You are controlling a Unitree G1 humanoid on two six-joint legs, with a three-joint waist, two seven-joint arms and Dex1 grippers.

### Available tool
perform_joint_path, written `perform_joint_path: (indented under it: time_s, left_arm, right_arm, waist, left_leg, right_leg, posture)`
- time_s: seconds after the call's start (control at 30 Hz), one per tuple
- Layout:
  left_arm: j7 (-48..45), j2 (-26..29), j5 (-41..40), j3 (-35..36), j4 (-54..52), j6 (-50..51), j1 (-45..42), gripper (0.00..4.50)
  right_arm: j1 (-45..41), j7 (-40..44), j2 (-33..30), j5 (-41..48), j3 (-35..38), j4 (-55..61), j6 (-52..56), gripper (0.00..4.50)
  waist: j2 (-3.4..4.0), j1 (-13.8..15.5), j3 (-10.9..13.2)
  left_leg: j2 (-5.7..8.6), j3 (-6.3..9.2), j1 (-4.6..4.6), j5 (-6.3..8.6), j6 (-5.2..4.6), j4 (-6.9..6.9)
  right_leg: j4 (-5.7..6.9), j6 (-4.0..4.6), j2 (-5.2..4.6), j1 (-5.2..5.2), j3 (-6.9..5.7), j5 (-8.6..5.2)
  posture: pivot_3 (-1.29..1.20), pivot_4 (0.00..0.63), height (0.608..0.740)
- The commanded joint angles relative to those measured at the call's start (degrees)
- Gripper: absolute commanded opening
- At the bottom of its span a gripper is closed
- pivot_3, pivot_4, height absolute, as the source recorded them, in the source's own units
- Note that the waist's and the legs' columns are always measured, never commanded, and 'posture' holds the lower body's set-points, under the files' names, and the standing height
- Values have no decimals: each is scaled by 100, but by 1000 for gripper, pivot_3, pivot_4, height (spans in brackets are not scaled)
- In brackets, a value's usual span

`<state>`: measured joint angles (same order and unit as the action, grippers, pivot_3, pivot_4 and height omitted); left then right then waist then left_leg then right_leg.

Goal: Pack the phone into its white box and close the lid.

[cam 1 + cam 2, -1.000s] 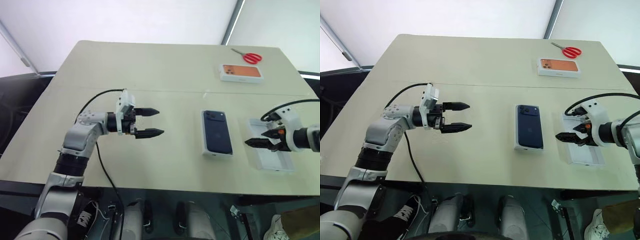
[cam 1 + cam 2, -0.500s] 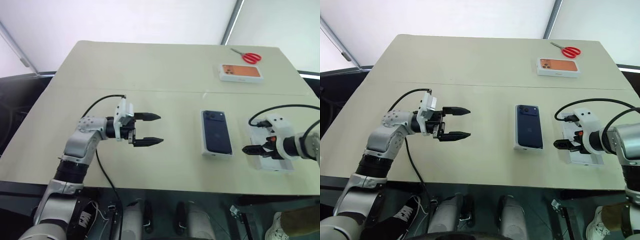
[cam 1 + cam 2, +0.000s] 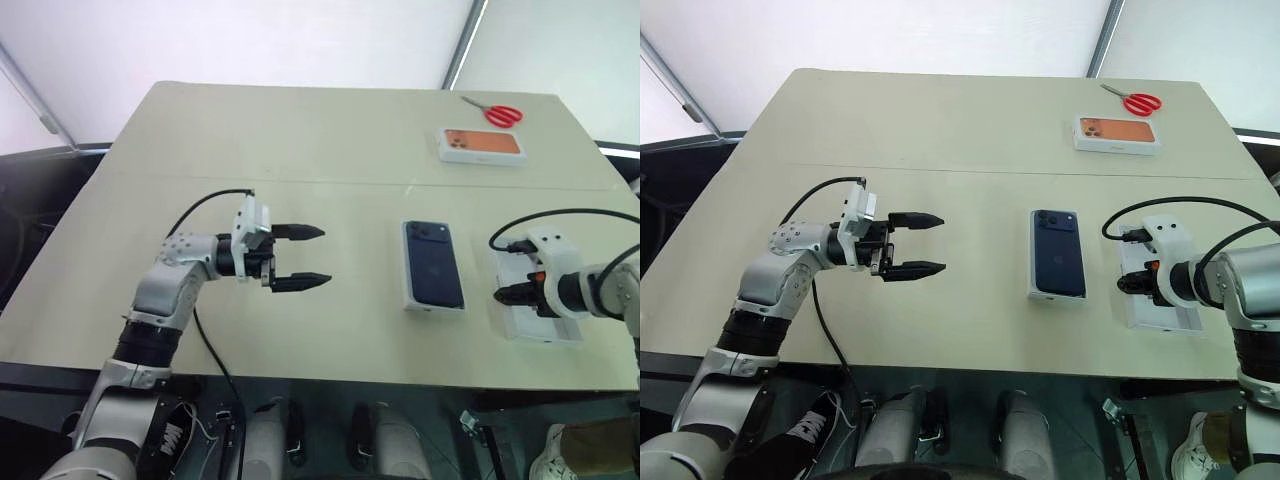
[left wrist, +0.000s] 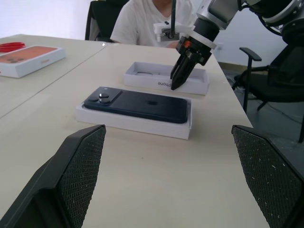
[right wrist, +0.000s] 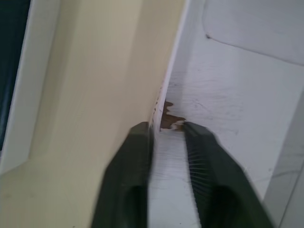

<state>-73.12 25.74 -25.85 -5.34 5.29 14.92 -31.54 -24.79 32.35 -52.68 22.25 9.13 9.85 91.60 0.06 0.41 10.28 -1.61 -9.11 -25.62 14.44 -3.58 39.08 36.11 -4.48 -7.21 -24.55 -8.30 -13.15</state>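
**A:** Clamping down now with the right gripper (image 3: 1127,284), spread wide a second ago, now pinching the side wall of what is probably the lid (image 3: 1162,316), lying upturned at three o'clock from the phone (image 3: 1058,265).

**B:** And leaving the phone face down in the white box (image 3: 1055,296) at table centre, untouched.

**A:** Holding the left gripper (image 3: 940,243) spread and empty out at nine o'clock, hovering.

**B:** Setting up a lift and flip onto the box, likely; gripping thin cardboard, so risking a slip.
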Motion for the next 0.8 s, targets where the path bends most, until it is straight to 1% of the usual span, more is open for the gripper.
perform_joint_path:
  time_s: [0.03, 0.27, 0.4, 0.57, 0.63, 0.67, 0.77, 0.8]
  left_arm:
    - [50, 11, -88, 60, -205, 36, -44, 4500]
    - [140, 9, -121, 81, -234, 147, -41, 4500]
    - [190, 3, -128, 105, -184, 215, -53, 4500]
    - [265, 8, -265, 155, -90, 580, -164, 4500]
    - [306, 8, -268, 170, -88, 629, -169, 4500]
    - [378, -9, -229, 192, -85, 584, -170, 4500]
    - [613, -54, -112, 217, 51, 534, -251, 4500]
    - [727, -95, -75, 241, 95, 471, -273, 4500]
  right_arm:
    - [-58, -179, 132, -32, 130, -16, -1, 27]
    - [-293, -487, 415, -101, 272, -132, -30, 27]
    - [-805, -531, 655, -22, 509, -269, -20, 27]
    - [-1857, -538, 1356, 291, 1414, -560, 53, 27]
    - [-2118, -533, 1530, 353, 1605, -553, 14, 27]
    - [-2294, -544, 1716, 429, 1846, -589, 37, 27]
    - [-2646, -648, 2376, 1311, 2567, -757, 90, 27]
    - [-2688, -870, 2571, 1824, 2741, -939, 90, 27]
  waist:
    - [0, 3, 0]
    - [-2, -34, -1]
    - [1, -103, 0]
    - [10, -122, 6]
    - [12, -112, 7]
    - [12, -103, 7]
    - [11, -107, 6]
    - [12, -114, 6]
  left_leg:
    - [0, 0, 0, 0, 0, 0]
    - [-2, 0, 0, 5, -9, 1]
    - [-4, 0, -1, 0, -1, 0]
    - [-10, -4, -11, -4, 2, -3]
    - [-13, -5, -11, -6, 4, -5]
    - [-13, -4, -12, -6, 4, -5]
    - [-12, -5, -13, -6, 4, -4]
    - [-12, -5, -13, -6, 4, -4]
  right_leg:
    - [0, 0, 0, 0, 0, 0]
    - [-1, 0, 3, 0, 1, 0]
    - [0, -2, 6, -2, 1, 1]
    - [4, -4, 19, -14, 5, 2]
    - [5, -4, 27, -15, 5, 2]
    - [6, -4, 31, -15, 5, 2]
    - [5, -3, 31, -14, 4, 3]
    - [6, -3, 32, -12, 4, 3]
  posture:
    - [0, 150, 738]
    - [0, 150, 738]
    - [0, 150, 738]
    - [0, 150, 738]
    - [0, 150, 738]
    - [0, 150, 738]
    - [0, 150, 738]
    - [0, 150, 738]
